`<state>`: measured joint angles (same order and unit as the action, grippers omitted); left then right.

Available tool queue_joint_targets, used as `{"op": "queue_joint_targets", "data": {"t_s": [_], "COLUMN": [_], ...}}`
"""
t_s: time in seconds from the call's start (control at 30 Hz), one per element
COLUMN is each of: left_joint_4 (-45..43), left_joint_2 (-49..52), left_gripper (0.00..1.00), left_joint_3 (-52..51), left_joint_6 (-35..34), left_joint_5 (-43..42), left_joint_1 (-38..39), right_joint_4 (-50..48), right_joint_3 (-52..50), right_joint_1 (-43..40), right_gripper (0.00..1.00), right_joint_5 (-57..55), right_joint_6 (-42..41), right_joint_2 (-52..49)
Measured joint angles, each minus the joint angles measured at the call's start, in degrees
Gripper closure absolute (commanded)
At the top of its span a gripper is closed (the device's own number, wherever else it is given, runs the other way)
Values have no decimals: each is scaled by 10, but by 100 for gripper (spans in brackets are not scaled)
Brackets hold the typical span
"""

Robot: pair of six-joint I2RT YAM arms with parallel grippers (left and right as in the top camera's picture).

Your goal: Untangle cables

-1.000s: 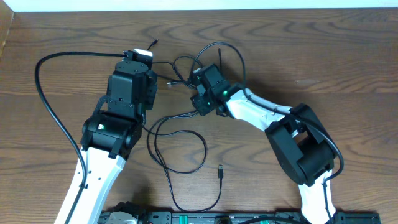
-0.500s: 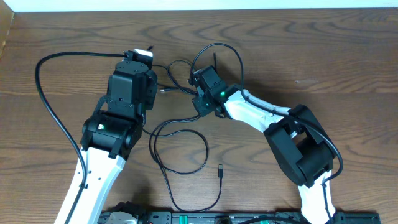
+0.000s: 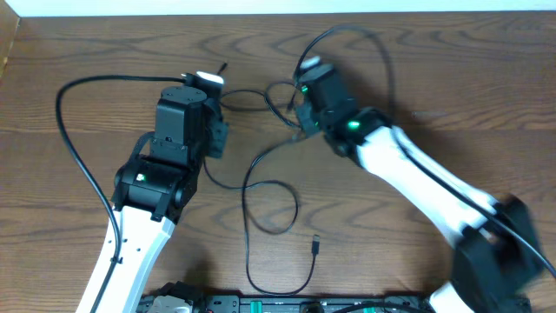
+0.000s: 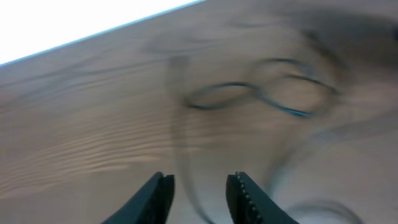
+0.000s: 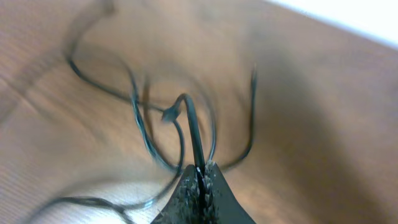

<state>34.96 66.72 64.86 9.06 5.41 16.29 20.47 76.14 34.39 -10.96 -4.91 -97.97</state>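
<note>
Right end effector [image 5: 200, 169]: jaws are pressing together, pinching one thin black strand [image 5: 191, 127] that is rising from the fingertips and bending over at its top.

Left end effector [image 4: 200, 183]: fingers are standing narrowly apart. A blurred dark strand [image 4: 178, 134] is running toward the gap, and contact cannot be told.

Cables [image 3: 245, 191]: these are lying on the brown wooden worktop [image 3: 452, 78]. Small tangled loops are sitting between the two end effectors, and larger loops are trailing toward the near edge. One plug end [image 3: 316, 246] is lying loose, apart from both arms.

Right arm [image 3: 417, 178]: is appearing blurred overhead.
</note>
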Motion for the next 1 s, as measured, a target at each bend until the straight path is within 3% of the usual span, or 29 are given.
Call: {"op": "queue_joint_targets", "data": {"t_s": [0.13, 0.3, 0.5, 0.73, 0.83, 1.0], "left_joint_4": [7, 10, 16, 18, 21, 21], "left_joint_2": [9, 49, 124, 171, 171, 171], "left_gripper": [71, 71, 71, 71, 71, 71], "left_joint_3": [0, 0, 0, 0, 0, 0], "left_joint_6": [-2, -2, -2, 4, 7, 11], "left_joint_5": [-171, -283, -325, -327, -320, -320], "left_joint_1": [0, 1, 1, 1, 1, 1], "right_joint_4": [-7, -5, -4, -64, -100, -92], "right_joint_3": [5, 6, 6, 5, 5, 5], "right_joint_1": [-4, -4, -4, -19, -70, -174], "right_gripper": [99, 99, 99, 99, 99, 99], "right_joint_5": [-7, -9, -63, -356, -503, -596], "right_joint_6": [10, 16, 26, 31, 31, 18], "right_joint_2": [80, 95, 96, 139, 188, 249]}}
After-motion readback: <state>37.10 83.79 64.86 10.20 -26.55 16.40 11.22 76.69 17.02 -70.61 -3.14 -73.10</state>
